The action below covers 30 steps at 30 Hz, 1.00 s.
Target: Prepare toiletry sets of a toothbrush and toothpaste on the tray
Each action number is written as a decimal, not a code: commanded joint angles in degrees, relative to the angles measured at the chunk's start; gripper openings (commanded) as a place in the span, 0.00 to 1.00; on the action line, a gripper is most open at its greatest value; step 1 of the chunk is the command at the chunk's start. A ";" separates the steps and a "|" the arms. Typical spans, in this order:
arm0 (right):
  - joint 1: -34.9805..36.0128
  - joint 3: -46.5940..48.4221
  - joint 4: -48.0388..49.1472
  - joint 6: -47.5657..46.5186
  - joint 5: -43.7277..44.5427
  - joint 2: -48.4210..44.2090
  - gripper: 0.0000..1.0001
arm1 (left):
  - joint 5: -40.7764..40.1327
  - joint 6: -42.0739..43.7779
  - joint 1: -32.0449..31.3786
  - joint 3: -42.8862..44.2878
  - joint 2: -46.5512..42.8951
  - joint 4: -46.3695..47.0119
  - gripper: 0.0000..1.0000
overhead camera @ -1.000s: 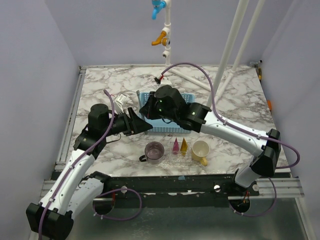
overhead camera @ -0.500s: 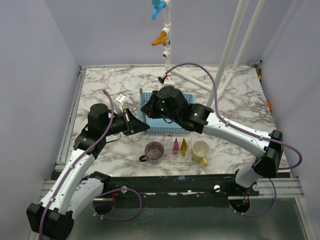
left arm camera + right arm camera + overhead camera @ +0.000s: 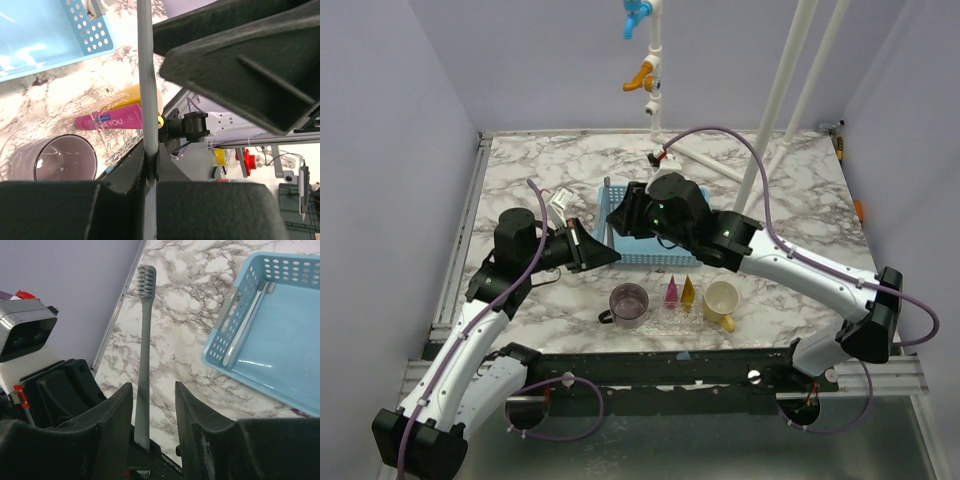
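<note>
Left tool (image 3: 150,168): clamped on the tail end of the slim grey plastic toothbrush (image 3: 144,365); the handle ran crosswise to the fingers.
Right tool (image 3: 152,400): fingers parted, a gap either side of the handle; not gripping.
Clear flat plastic tray (image 3: 680,316): on the tabletop, right of the left tool and nearer the bases.
Toothpaste: magenta wedge tube (image 3: 671,290) and yellow wedge tube (image 3: 688,290), side by side on the tray.
Nearer arm: left, by judgement; it alone held the toothbrush.
Left arm pose: elbow bent, wrist reaching rightward above the tabletop.
</note>
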 commanded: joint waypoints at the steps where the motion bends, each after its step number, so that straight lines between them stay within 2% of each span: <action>1: 0.36 -0.53 -2.46 -3.58 -1.31 -4.21 0.43 | 3.46 3.80 0.04 1.24 -1.44 -1.83 0.00; 9: 0.36 1.93 -10.83 -7.40 -2.12 -8.07 0.50 | 4.70 15.32 -0.02 5.69 -2.60 -15.82 0.00; 14: 0.33 5.74 -17.64 -8.47 -4.23 -8.40 0.53 | 1.43 23.94 -1.61 10.26 -2.85 -28.19 0.00; 23: -0.01 9.70 -23.80 -7.46 -12.28 -11.40 0.56 | -14.19 29.90 -13.75 19.98 -2.09 -41.43 0.00; 30: -0.17 9.90 -24.30 -4.21 -18.03 -15.13 0.59 | -26.82 30.44 -24.02 23.28 -0.11 -46.46 0.00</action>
